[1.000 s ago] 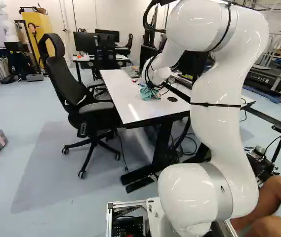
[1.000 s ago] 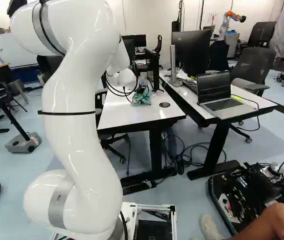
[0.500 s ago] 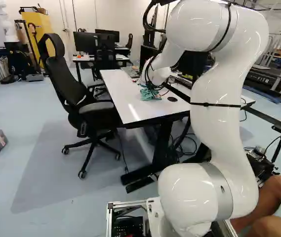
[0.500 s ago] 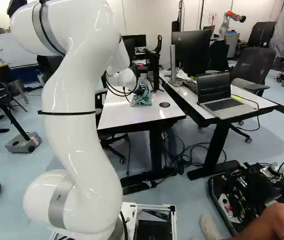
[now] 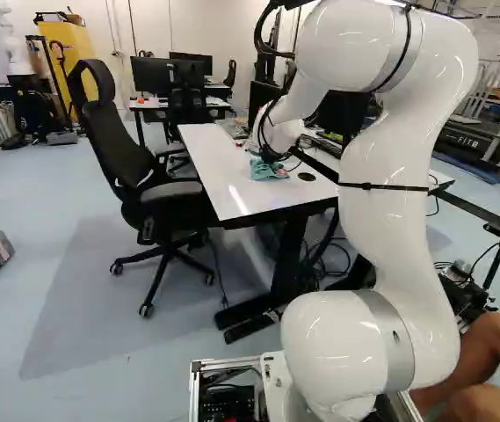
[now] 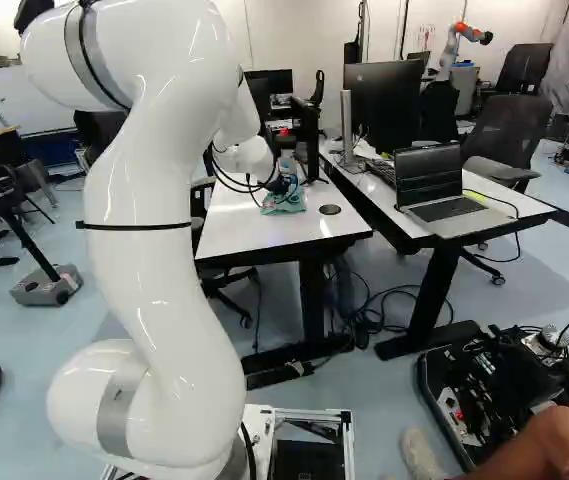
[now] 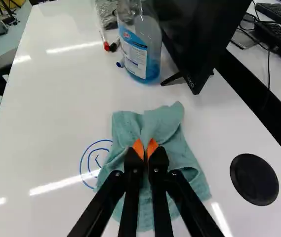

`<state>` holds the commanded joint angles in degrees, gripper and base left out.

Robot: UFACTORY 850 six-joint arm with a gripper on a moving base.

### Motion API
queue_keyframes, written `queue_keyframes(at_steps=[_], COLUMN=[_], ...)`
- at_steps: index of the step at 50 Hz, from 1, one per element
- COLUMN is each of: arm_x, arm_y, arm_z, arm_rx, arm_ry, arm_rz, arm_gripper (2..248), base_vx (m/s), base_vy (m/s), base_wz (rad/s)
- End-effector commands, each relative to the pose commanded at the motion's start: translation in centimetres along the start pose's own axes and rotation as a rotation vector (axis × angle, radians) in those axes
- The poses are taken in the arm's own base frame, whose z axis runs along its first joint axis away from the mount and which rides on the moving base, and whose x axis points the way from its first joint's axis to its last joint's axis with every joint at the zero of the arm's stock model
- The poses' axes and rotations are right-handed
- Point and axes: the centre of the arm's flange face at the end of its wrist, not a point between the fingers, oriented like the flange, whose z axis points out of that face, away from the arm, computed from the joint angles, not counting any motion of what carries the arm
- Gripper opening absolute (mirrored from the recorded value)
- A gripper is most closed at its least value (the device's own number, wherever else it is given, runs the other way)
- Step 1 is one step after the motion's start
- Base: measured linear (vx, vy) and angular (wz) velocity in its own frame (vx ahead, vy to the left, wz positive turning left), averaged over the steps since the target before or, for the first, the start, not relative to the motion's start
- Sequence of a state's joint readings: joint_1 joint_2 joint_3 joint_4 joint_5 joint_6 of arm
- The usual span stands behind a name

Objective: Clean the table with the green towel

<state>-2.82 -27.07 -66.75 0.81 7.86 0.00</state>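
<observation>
The gripper (image 5: 271, 157) is over the white table (image 5: 219, 180) in the left base view, down at the green towel (image 5: 265, 170). In the wrist view the gripper (image 7: 145, 150) has its orange-padded fingertips nearly together, pinching a fold of the towel (image 7: 162, 123). The rest of the cloth lies crumpled on the tabletop around and under the fingers, which hide part of it. Blue curved marks (image 7: 89, 160) show on the table right beside the towel, partly covered by its edge.
A spray bottle (image 7: 142, 49) with blue liquid and a monitor (image 7: 199, 39) stand ahead of the towel. A round black disc (image 7: 254, 178) sits beside it. An office chair (image 5: 131, 149) is at the table's side; a person's leg (image 6: 544, 445) is near the base.
The gripper has shifted slightly over the table, and the towel with it. The towel looks lower and flatter in the left base view. The base has not moved.
</observation>
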Motion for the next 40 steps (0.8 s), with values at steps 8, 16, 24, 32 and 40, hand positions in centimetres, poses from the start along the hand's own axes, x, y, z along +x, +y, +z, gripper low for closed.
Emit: queue_keyframes(at_steps=[8, 16, 24, 32, 40], arm_x=[-0.18, -0.36, -0.51, -0.61, -0.64], arm_y=[0.00, 0.00, 0.00, 0.00, 0.00], arm_z=[0.00, -0.01, -0.01, -0.02, -0.02], arm_rx=[0.000, 0.000, 0.000, 0.000, 0.000], arm_ry=[-0.020, -0.040, -0.057, -0.068, -0.071], arm_rz=[0.000, 0.000, 0.000, 0.000, 0.000], arm_gripper=[28, 28, 28, 28, 28], base_vx=[0.000, 0.000, 0.000, 0.000, 0.000], base_vy=[0.000, 0.000, 0.000, 0.000, 0.000], base_wz=[0.000, 0.000, 0.000, 0.000, 0.000])
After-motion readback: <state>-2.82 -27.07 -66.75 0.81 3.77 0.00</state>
